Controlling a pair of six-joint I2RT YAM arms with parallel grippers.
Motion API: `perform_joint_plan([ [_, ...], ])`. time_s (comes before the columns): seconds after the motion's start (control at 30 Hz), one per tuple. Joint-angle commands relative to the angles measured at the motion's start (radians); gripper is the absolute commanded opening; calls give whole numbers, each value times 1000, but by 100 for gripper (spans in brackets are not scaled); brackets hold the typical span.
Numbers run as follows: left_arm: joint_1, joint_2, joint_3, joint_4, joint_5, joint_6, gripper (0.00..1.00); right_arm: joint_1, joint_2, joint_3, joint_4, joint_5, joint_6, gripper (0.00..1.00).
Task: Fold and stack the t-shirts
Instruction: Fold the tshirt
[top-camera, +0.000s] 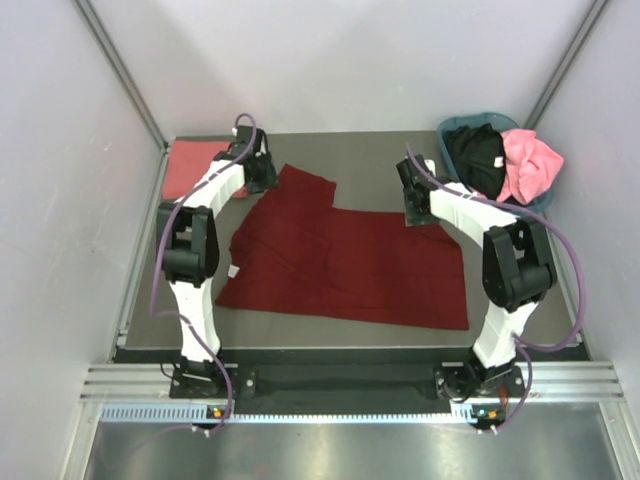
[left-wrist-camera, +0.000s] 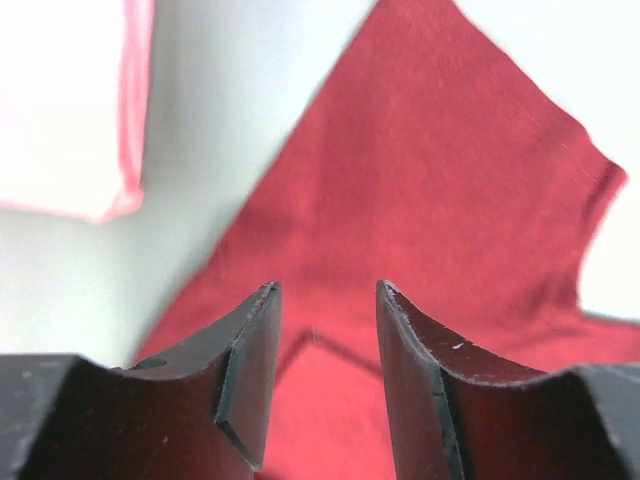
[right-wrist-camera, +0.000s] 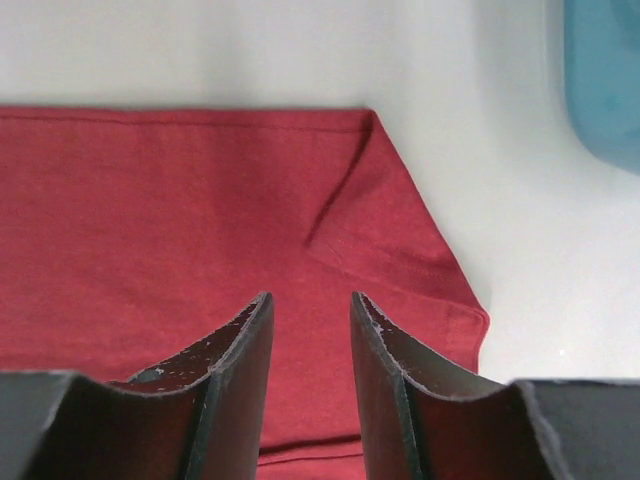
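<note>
The dark maroon t-shirt (top-camera: 340, 260) lies spread flat in the middle of the table. My left gripper (top-camera: 262, 176) is open and empty above its far left sleeve (left-wrist-camera: 440, 180); the fingers (left-wrist-camera: 255, 350) hold nothing. My right gripper (top-camera: 414, 206) is open and empty above the shirt's far right corner (right-wrist-camera: 400, 250). The salmon-pink t-shirt (top-camera: 190, 168) lies folded at the back left and shows washed out in the left wrist view (left-wrist-camera: 70, 100). The black t-shirt (top-camera: 478, 158) and the bright pink t-shirt (top-camera: 530, 165) lie in the basket.
The teal-blue basket (top-camera: 452, 127) stands at the back right corner, and its edge shows in the right wrist view (right-wrist-camera: 605, 80). Grey walls close in the table on the left, back and right.
</note>
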Motion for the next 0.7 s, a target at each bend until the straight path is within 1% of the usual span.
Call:
perform_joint_plan([
  [0.0,0,67,107,92,26,108,47,-2,-2,55,27,-27,-24,38],
  [0.03,0,105,131,91,26,111,47,-1,-4,53,30,-27,-22,38],
  [0.07,0,125,188,81,26,107,47,-2,-10,47,32,-25,-22,38],
  [0.1,2,173,223,65,12,93,47,-1,-13,43,35,-27,-22,38],
  [0.17,2,214,317,19,6,89,48,-1,-23,26,49,-39,-22,38],
  [0.23,2,256,358,8,-28,82,50,-2,-27,14,55,-48,-22,38],
  [0.3,3,294,377,6,-51,84,51,-2,-33,-5,67,-65,-22,38],
  [0.43,10,355,437,-40,-31,92,52,-2,-39,-22,67,-62,-25,38],
  [0.57,10,366,417,-44,-13,99,52,-2,-54,-34,66,-36,-25,39],
  [0.67,10,369,405,-51,-34,99,51,-2,-53,-39,64,-18,-34,39],
])
